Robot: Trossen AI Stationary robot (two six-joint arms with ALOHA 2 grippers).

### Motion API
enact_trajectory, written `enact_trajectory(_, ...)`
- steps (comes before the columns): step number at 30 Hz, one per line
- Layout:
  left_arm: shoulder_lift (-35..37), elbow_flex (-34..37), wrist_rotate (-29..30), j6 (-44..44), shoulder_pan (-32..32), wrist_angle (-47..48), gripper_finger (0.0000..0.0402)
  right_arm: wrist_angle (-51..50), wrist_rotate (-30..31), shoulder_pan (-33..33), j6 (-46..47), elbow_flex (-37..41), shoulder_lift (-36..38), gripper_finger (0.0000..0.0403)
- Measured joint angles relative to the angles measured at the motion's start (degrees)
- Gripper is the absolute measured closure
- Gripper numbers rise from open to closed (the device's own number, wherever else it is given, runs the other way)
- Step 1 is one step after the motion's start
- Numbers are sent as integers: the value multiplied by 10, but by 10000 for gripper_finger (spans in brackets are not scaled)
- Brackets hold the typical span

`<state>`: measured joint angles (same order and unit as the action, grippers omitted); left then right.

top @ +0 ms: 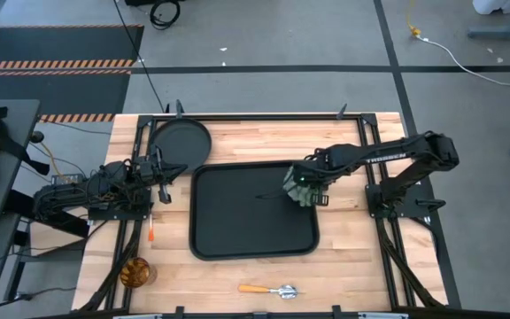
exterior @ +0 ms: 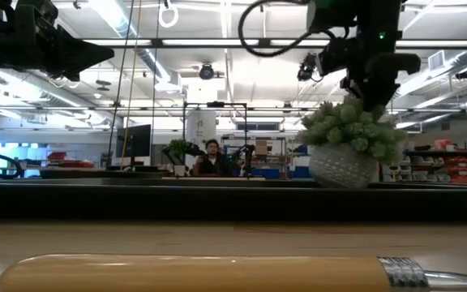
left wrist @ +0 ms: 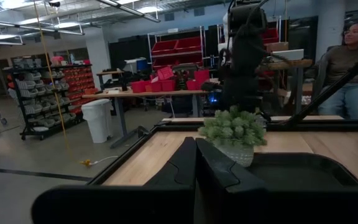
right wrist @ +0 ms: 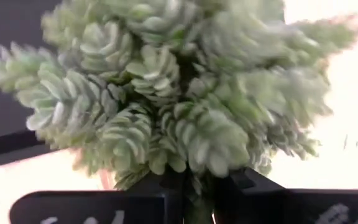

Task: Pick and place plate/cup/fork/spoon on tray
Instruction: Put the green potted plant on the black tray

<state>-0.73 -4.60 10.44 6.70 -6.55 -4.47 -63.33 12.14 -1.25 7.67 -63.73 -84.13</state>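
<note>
When viewed from above: right gripper (top: 306, 190) clamped on potted succulent (top: 299, 186) over tray (top: 237, 226); left gripper (top: 161, 171) just beside plate (top: 181, 139), off-tray. Low view: spoon (exterior: 193, 274) nearest. Left wrist: fingers (left wrist: 185, 168) narrow, empty. Right wrist: foliage pinched. Plate likely stiff, light; best gripped at rim.

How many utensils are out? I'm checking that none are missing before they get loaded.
2. The fork lies on the table's left side, between the tray and the left arm. The spoon lies near the front edge, below the tray. Neither is on the tray.
</note>
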Motion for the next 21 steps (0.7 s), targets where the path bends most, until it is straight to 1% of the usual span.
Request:
enact_trajectory(7,0,0,0,0,0,0,390,66,48,-7,-17,0,4,350)
enact_trajectory(11,0,0,0,0,0,0,390,73,68,-18,-19,0,-7,350)
enact_trajectory(21,0,0,0,0,0,0,390,71,73,-28,-19,0,-21,350)
